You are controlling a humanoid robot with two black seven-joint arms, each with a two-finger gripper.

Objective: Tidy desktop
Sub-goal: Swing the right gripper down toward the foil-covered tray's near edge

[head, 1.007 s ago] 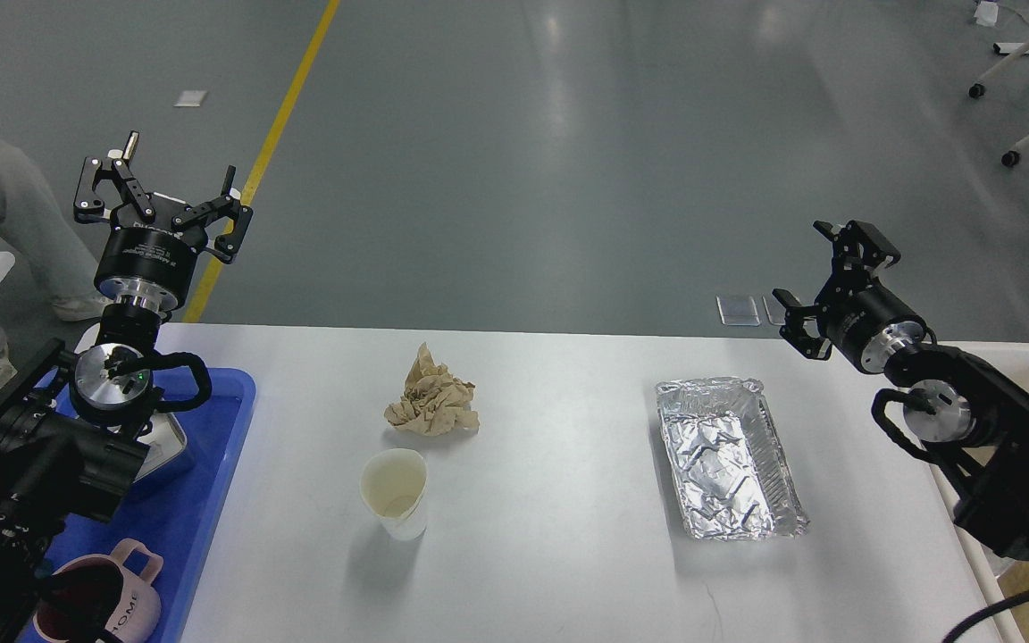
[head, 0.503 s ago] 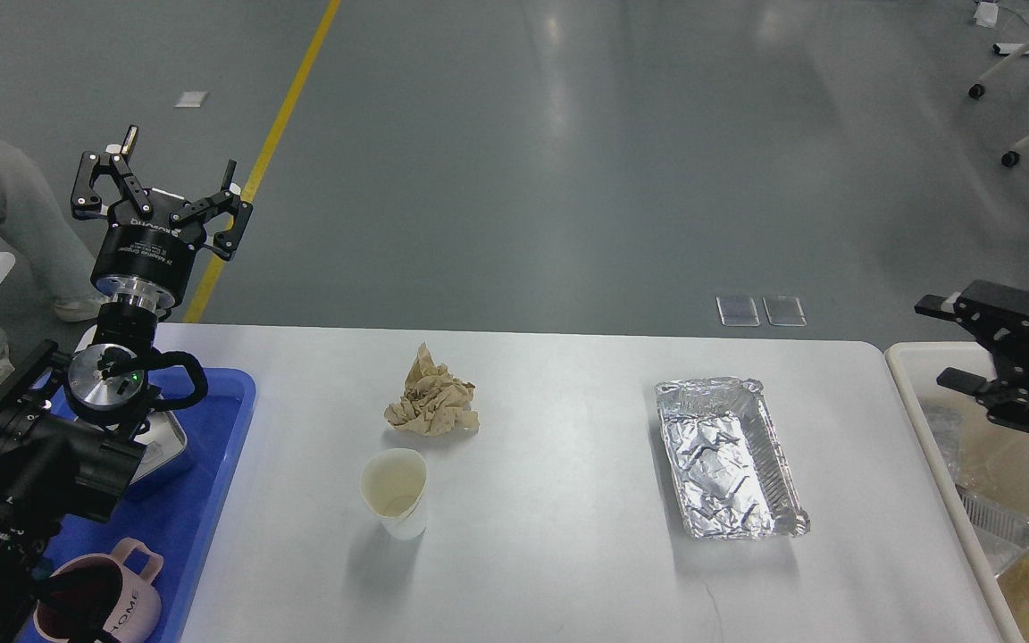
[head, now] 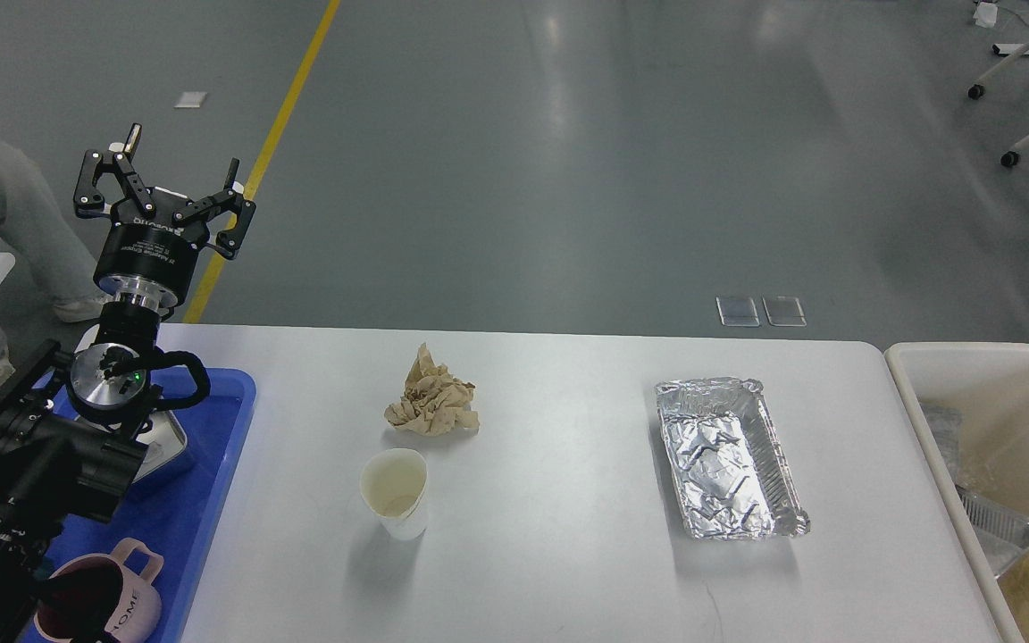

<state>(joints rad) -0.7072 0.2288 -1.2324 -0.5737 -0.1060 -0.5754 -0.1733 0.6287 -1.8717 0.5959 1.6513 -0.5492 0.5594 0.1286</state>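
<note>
The white desktop (head: 559, 420) holds a crumpled brown paper ball (head: 432, 405) at the middle, a white paper cup (head: 395, 492) just in front of it, and a crinkled foil tray (head: 729, 458) to the right. My left gripper (head: 164, 183) is open and empty, raised above the desktop's far left corner, well away from these items. My right gripper is out of view.
A blue tray (head: 211, 500) at the left edge holds a pink mug (head: 112, 600) and a metal container partly hidden by my left arm. A beige bin (head: 997, 357) stands off the right edge, with a foil tray (head: 1001, 529) inside it.
My right arm has swung right, over the bin, and then left the view entirely. My left gripper has barely moved. The objects on the desktop are unmoved.
</note>
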